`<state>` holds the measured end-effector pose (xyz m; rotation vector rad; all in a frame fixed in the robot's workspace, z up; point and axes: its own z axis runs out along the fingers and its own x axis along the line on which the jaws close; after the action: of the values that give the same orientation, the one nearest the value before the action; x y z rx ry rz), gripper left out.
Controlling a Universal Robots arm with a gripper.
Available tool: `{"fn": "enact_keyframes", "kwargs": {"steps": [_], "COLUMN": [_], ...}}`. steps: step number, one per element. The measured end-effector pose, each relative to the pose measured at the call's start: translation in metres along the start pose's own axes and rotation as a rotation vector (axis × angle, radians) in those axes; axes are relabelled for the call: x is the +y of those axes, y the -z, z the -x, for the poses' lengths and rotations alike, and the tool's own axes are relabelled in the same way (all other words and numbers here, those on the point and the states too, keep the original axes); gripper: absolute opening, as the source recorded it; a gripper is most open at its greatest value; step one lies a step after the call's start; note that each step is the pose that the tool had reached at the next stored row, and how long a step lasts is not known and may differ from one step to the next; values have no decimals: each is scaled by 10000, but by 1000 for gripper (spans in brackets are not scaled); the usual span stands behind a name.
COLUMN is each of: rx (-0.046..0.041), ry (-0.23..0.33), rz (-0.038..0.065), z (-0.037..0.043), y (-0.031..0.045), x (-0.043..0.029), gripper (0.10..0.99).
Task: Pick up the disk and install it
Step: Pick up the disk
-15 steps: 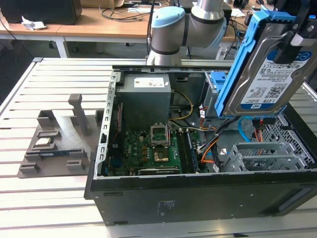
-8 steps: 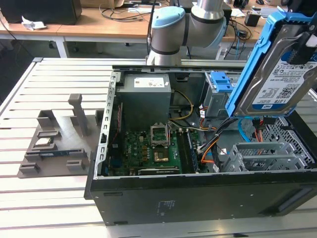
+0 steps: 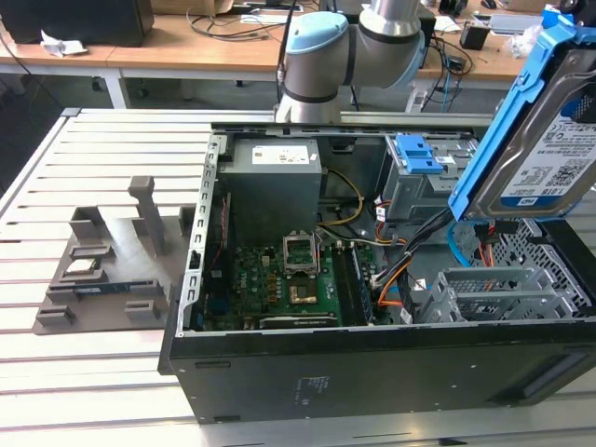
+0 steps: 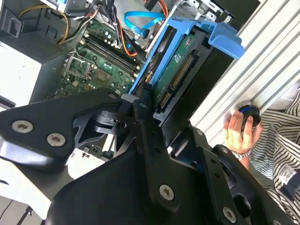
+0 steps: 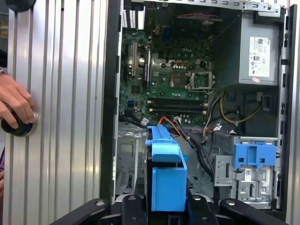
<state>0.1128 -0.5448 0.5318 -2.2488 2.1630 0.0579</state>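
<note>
Above the open case (image 3: 307,382): disk (image 3: 549,140) held aloft

You have the gripper (image 4: 139,104) pinching the disk by one end of its blue frame. Disk: tilted, clear of the case, at the exterior view's right, projecting straight out beyond the fingertips.

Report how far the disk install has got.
Done: the disk is picked up and hangs tilted in the air over the open computer case, at the exterior view's right. In hand: the end effector grips it, as seen in the second wrist view. Left: the install itself, as the disk is not yet seated anywhere in the case.
</note>
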Motion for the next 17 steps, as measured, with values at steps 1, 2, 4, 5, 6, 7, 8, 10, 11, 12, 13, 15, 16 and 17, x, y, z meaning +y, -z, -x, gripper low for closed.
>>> {"fn": "enact_keyframes", "kwargs": {"steps": [1, 2, 4, 5, 6, 7, 8, 10, 11, 12, 13, 15, 16, 17], "rx": [3, 3, 5, 4, 5, 4, 3, 3, 3, 3, 3, 3, 3, 3], "ry": [0, 0, 0, 0, 0, 0, -1, -1, 0, 0, -1, -1, -2, -1], "rz": [0, 0, 1, 2, 4, 9, 11, 13, 15, 16, 17, 20, 22, 22], "z": [-1, -2, -3, -3, -4, -7, -8, -9, -10, -11, -12, -14, -15, -16], "y": [-3, -5, -9, -15, -29, -63, -81, -105, -128, -145, -159, -196, -232, -244], "x": [-18, -26, -50, -64, -85, -106, -110, -116, -123, -127, -130, -135, -139, -140], "gripper": [361, 361, 361, 361, 361, 361, 361, 361, 361, 361, 361, 361, 361, 361]}}
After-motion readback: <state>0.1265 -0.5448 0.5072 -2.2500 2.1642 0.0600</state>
